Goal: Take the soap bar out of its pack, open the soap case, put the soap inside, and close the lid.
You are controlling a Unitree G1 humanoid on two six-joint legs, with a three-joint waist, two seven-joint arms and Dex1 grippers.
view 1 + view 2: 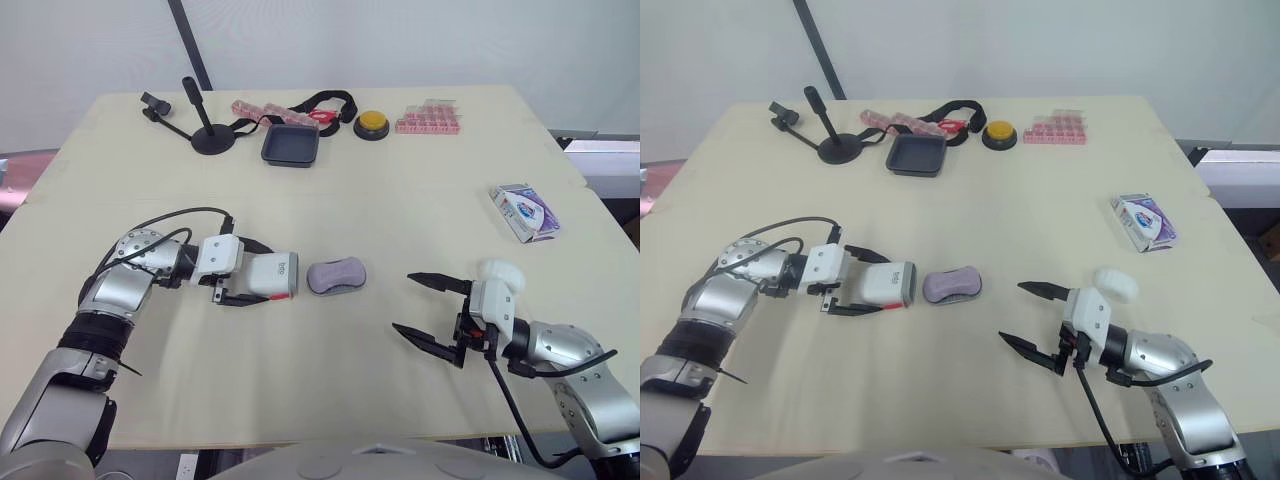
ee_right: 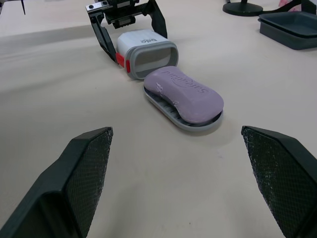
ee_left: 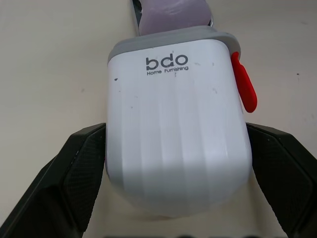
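The white soap case (image 1: 270, 275), with a grey rim and a red latch (image 3: 245, 89), lies on its side on the table with its mouth towards the soap. My left gripper (image 1: 262, 274) is shut on it, one finger on each side. Just off the mouth, the purple soap bar (image 1: 336, 275) lies on the case's grey inner tray (image 2: 159, 103). My right gripper (image 1: 403, 302) is open and holds nothing; it stands to the right of the soap, pointing at it. The white, blue and purple soap pack (image 1: 525, 212) lies at the far right of the table.
Along the back of the table stand a black stand (image 1: 208, 135), a dark square tray (image 1: 291, 146), a yellow button (image 1: 372, 123), pink packs (image 1: 428, 120) and a black strap (image 1: 325, 100). The table's right edge is close behind the soap pack.
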